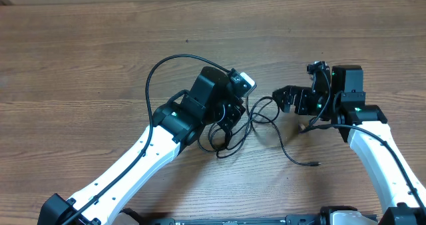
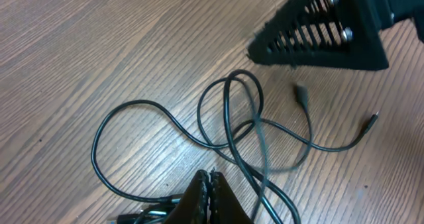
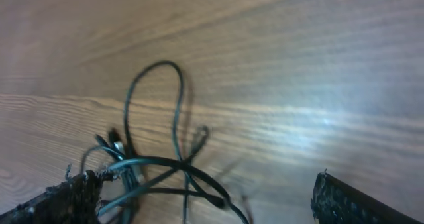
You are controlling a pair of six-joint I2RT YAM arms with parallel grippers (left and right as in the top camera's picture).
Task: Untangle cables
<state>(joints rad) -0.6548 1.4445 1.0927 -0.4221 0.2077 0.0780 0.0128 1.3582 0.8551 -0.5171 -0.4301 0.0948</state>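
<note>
From above, the cables [image 1: 263, 112] lie looped together on the table [image 1: 80, 52]. Left wrist: the left gripper [image 2: 209, 184] is squeezed together, seemingly pinching a strand. Right wrist: the right gripper [image 3: 205, 184] is spread wide; next it should grab a loop.

Evenly lit; right wrist view blurred, glare on table [image 3: 324, 121].

Table: brown wood-grain table [image 1: 80, 52], with the cables lying on it.
Cables: thin black cables [image 2: 201, 111], looped across each other in one tangle, flat on the table.
Loose end: one cable trails out of the tangle to a small plug [image 1: 315, 164], well apart from the tangle.
Grey plug: a grey plug [image 2: 300, 93] just beside the tangle's loops.
</note>
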